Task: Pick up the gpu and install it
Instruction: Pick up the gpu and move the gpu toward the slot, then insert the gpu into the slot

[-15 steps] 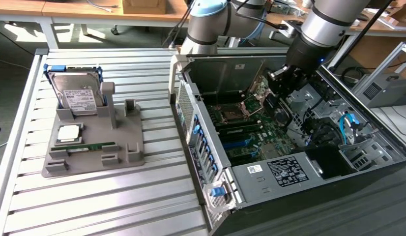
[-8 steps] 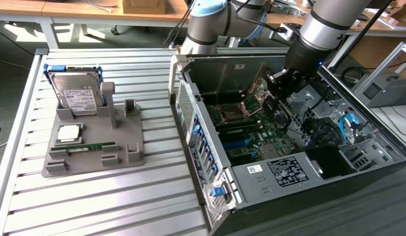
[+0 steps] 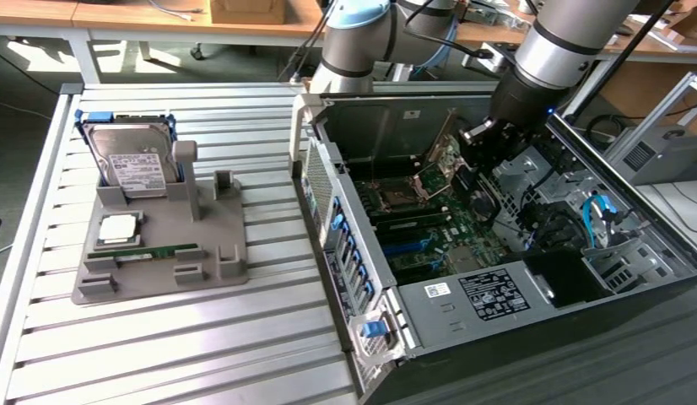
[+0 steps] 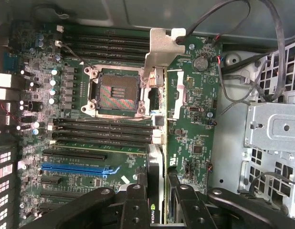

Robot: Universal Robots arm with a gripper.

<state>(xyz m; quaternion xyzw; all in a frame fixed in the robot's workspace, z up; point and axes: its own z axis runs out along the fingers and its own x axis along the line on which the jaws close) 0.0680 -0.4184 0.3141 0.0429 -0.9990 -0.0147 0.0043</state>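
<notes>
— Where's the gpu (image 4: 155, 167)?
— Pinched edge-on between the fingers (image 4: 136, 202), inside the open computer case (image 3: 326, 160), over the motherboard (image 4: 80, 143) just beside the CPU socket (image 4: 116, 90).
— Its silver bracket (image 4: 162, 45)?
— At the end far from the fingers.

The holder (image 3: 157, 261) lies on the table (image 3: 213, 354) at the frame's left, with the drive (image 3: 129, 160) standing at its upper end and the memory stick (image 3: 146, 251) across its middle. The case (image 3: 360, 278) sits centre and right. Inside it, the gripper (image 3: 483, 135) holds the gpu (image 4: 155, 171) over the motherboard (image 3: 428, 219).
</notes>
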